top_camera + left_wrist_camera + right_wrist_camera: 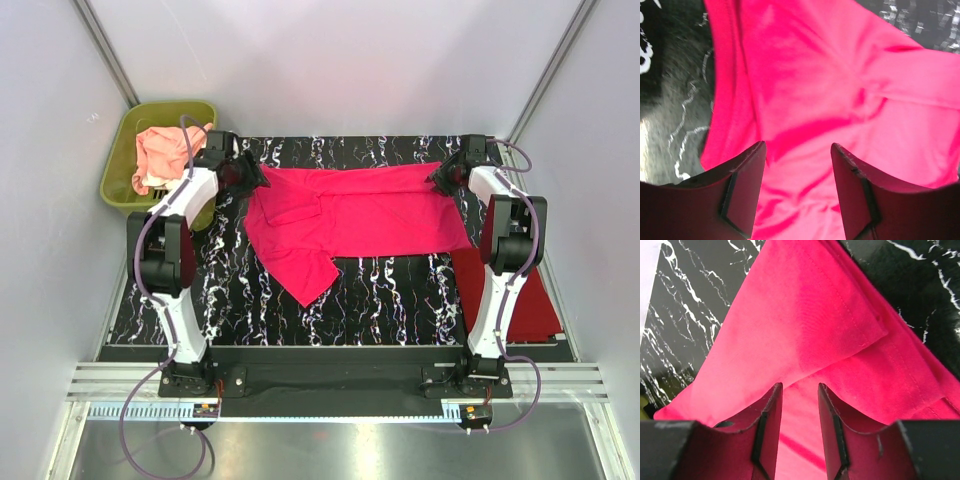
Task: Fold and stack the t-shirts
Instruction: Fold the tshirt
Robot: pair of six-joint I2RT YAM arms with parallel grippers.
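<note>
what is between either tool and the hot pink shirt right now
Nothing visible. The left tool and the right tool sit right over the hot pink t-shirt at its far corners, jaws apart. In both wrist views only the shirt's own cloth shows in the gap.

a robot laboratory test cell is shown. the work space is enclosed by plain white wall panels (330,60) set in bare aluminium corner posts (108,50). a white and black jointed left robot arm (170,260) and a matching right robot arm (505,250) are bolted beside a slotted aluminium rail (110,381) at the near edge of a black table top veined in white (380,290). loose purple cables (121,425) are looped below the bases.
</note>
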